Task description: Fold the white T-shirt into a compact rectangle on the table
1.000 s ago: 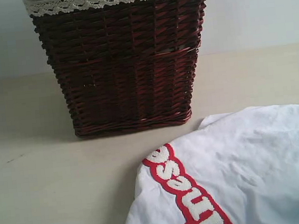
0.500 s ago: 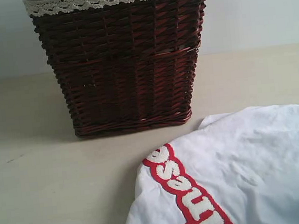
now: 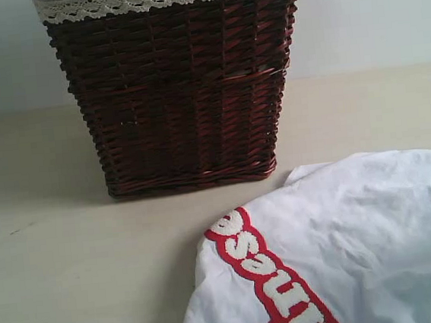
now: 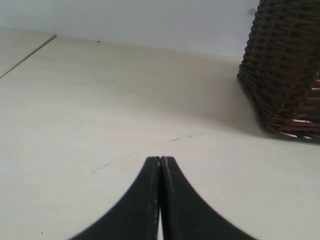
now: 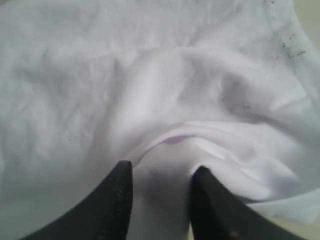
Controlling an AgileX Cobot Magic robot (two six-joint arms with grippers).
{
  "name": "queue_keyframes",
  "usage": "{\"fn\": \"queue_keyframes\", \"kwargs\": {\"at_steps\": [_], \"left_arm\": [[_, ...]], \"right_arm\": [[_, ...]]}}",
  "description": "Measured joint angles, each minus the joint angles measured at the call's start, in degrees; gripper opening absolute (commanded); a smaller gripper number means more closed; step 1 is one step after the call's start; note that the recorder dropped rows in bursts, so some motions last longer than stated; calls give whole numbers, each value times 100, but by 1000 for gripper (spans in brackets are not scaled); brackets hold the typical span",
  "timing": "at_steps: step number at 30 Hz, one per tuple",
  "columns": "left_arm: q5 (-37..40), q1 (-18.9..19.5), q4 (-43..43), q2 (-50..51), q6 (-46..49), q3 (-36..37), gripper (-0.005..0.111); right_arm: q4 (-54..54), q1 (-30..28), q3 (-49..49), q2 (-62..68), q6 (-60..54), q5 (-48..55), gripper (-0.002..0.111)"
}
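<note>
The white T-shirt (image 3: 360, 239) lies crumpled on the table (image 3: 72, 259) at the front right, with its red-outlined white letters (image 3: 276, 278) running along its left edge. In the right wrist view the white T-shirt (image 5: 150, 75) fills the picture. My right gripper (image 5: 162, 172) is raised a little over the table at the lifted cloth, its two black fingers (image 5: 117, 200) standing apart with a raised fold of cloth between them. My left gripper (image 4: 160, 159) is shut with nothing in it, well above bare table (image 4: 100, 100), away from the shirt. Neither gripper shows in the exterior view.
A dark wicker basket (image 3: 174, 89) with white lace trim stands at the back middle of the table, just behind the shirt. The wicker basket (image 4: 287, 65) also shows in the left wrist view, off to one side ahead of the left gripper. A pale wall runs behind the table.
The shirt's cloth at the right edge of the exterior view has shifted slightly and a new crease has formed there. The basket has not moved.
</note>
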Motion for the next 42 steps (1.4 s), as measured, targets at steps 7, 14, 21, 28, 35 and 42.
{"fn": "queue_keyframes", "kwargs": {"at_steps": [7, 14, 21, 28, 35, 42], "left_arm": [[0, 0, 0, 0, 0, 0, 0], [0, 0, 0, 0, 0, 0, 0], [0, 0, 0, 0, 0, 0, 0], [0, 0, 0, 0, 0, 0, 0], [0, 0, 0, 0, 0, 0, 0], [0, 0, 0, 0, 0, 0, 0]], "right_arm": [[-320, 52, 0, -402, -106, -360, 0], [-1791, 52, 0, -965, -945, -146, 0], [-1975, 52, 0, -1184, -1741, 549, 0], [-3413, 662, 0, -1275, -1919, 878, 0], [-3478, 1935, 0, -1275, -1900, 826, 0], [-3769, 3072, 22, -1275, -675, 303, 0]]}}
